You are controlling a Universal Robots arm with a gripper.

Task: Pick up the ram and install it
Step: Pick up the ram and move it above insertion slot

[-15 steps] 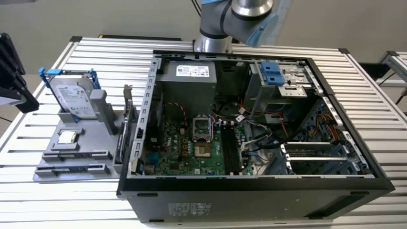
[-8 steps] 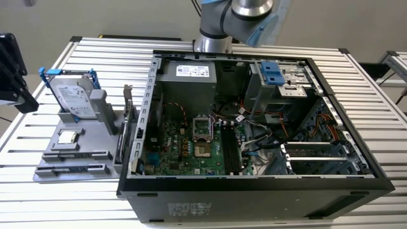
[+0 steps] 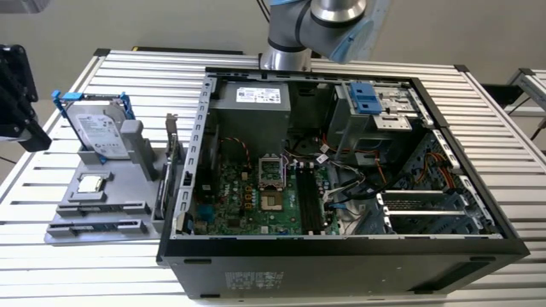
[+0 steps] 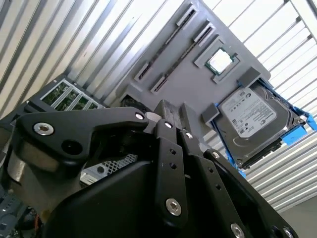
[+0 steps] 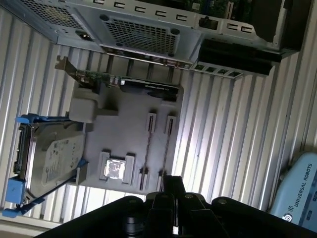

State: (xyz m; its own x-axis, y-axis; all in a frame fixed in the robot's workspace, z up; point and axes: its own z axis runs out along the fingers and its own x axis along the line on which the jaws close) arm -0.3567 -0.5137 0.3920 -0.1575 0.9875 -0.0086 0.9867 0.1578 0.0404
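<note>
The ram shows as two slim dark sticks (image 3: 96,208) standing on edge in the long slots of a grey fixture (image 3: 119,192) at the exterior view's left. In both wrist views they appear as thin dark lines (image 5: 147,148) (image 4: 171,42). My gripper (image 3: 34,134) hangs above the table, off the fixture's left side in the exterior view and well clear of the sticks. In both wrist views its black fingers (image 5: 173,184) (image 4: 163,110) lie together with nothing between them.
The fixture also carries a silver hard drive in a blue frame (image 3: 98,131), a processor chip (image 3: 91,184) and an upright card with a metal bracket (image 3: 173,160). An open computer case (image 3: 341,160) with its motherboard (image 3: 256,198) stands to the exterior view's right on the slatted table (image 3: 51,268).
</note>
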